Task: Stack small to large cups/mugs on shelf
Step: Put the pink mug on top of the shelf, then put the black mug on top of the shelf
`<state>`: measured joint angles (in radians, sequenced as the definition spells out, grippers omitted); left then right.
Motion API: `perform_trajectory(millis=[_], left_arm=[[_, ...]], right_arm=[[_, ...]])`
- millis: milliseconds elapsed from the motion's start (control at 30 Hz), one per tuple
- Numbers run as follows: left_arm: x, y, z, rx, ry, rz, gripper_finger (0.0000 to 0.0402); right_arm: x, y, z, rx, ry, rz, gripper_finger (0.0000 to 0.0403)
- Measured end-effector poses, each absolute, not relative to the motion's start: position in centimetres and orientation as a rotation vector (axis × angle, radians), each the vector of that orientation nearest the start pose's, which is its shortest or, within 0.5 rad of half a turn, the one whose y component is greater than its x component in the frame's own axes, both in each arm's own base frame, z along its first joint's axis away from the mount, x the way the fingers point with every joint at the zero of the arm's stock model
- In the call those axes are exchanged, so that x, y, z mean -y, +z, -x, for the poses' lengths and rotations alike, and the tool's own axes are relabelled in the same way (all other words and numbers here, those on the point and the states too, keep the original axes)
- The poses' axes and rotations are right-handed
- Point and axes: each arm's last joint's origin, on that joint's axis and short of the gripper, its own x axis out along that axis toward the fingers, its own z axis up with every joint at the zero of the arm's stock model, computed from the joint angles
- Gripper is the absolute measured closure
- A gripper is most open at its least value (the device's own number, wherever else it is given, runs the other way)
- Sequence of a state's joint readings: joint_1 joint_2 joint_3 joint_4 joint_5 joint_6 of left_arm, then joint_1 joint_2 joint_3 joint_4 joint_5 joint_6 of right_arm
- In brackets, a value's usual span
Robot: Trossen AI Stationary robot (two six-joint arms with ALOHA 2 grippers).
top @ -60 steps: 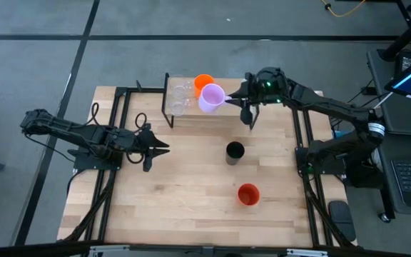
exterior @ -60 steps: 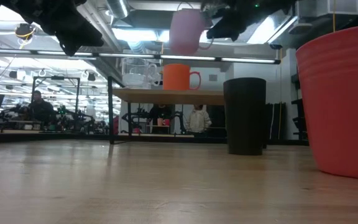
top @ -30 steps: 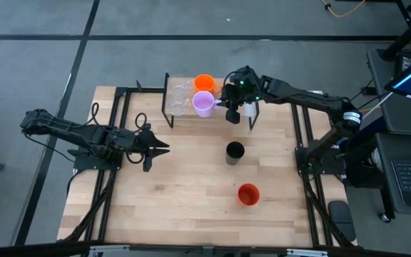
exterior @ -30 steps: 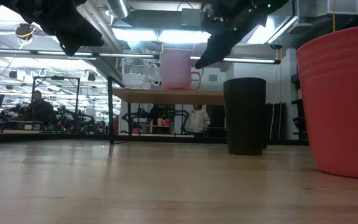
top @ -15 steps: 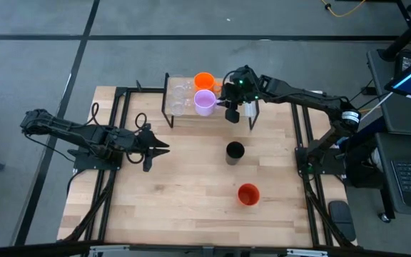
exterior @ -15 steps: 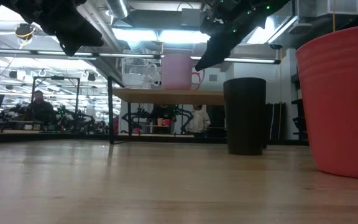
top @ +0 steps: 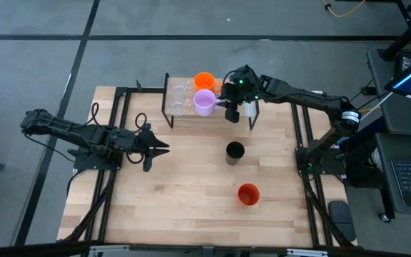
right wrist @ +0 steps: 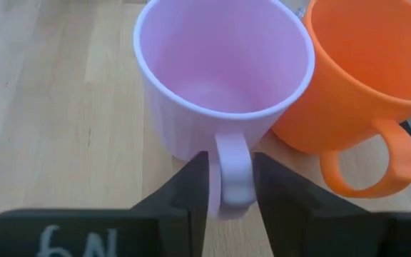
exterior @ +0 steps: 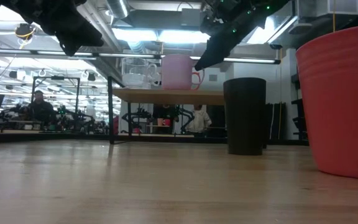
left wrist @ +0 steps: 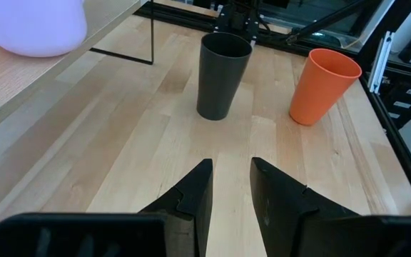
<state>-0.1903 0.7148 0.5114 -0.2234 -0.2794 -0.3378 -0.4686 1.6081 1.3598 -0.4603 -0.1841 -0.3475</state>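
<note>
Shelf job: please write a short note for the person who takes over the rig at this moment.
Right tool: fingers either side of the lilac mug handle, seemingly letting go.
Left tool: open, empty, waiting at the table's left.
On shelf: two glass cups, orange mug, lilac mug.
On table: black cup, red-orange cup.
Left: withdraw the right tool, shelve both tall cups.

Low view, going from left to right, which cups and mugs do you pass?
Clear glass cups on the shelf → lilac mug, also on the shelf → black cup on the table → red-orange cup, nearest the camera at the right edge.
</note>
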Motion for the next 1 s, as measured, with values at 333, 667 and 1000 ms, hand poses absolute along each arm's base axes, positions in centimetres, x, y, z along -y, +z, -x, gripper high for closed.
perform_trajectory(millis=[333, 667, 1000], left_arm=[[2.2, 24.6, -15.8, -0.395, 0.156, 0.233, 0.0312], [2.2, 24.6, -15.8, -0.395, 0.156, 0.234, 0.0312], [2.2, 24.6, -15.8, -0.395, 0.156, 0.234, 0.0312]], right_arm=[[15.6, 30.9, -32.0, -0.688, -0.156, 0.115, 0.0208], [15.2, 36.8, -31.2, -0.700, -0.161, 0.110, 0.0160], [13.3, 42.4, -27.6, -0.750, -0.160, 0.059, 0.0159]])
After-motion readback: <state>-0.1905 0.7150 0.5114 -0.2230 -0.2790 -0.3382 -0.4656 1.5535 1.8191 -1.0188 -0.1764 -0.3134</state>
